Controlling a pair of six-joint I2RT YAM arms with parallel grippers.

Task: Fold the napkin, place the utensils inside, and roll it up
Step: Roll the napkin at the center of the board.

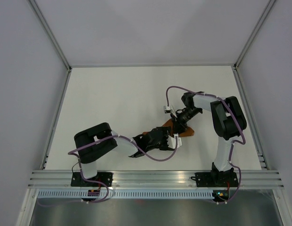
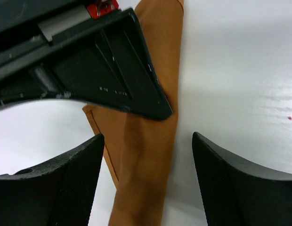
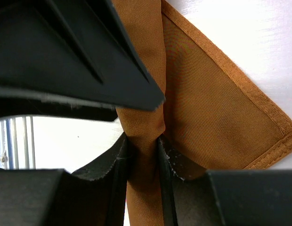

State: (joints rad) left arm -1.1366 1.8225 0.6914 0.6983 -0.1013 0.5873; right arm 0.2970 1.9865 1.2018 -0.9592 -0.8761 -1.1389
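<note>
The rust-orange napkin (image 1: pixel 187 132) is rolled into a narrow bundle lying on the white table between my two grippers. In the left wrist view the roll (image 2: pixel 143 179) runs lengthwise between the wide-open jaws of my left gripper (image 2: pixel 147 137), and neither finger touches it. In the right wrist view my right gripper (image 3: pixel 142 139) is shut on the roll (image 3: pixel 143 188), pinching it narrow. A loose hemmed corner flap (image 3: pixel 216 113) spreads to the right. From above, my left gripper (image 1: pixel 166 137) and right gripper (image 1: pixel 179 123) nearly meet over the cloth. No teal utensil is visible.
The other gripper's black body fills the top of each wrist view (image 2: pixel 89 70) (image 3: pixel 66 56). Purple cables (image 1: pixel 172 89) loop over both arms. The table (image 1: pixel 113 99) is walled at the left, back and right, with a metal rail (image 1: pixel 155 179) along the near edge.
</note>
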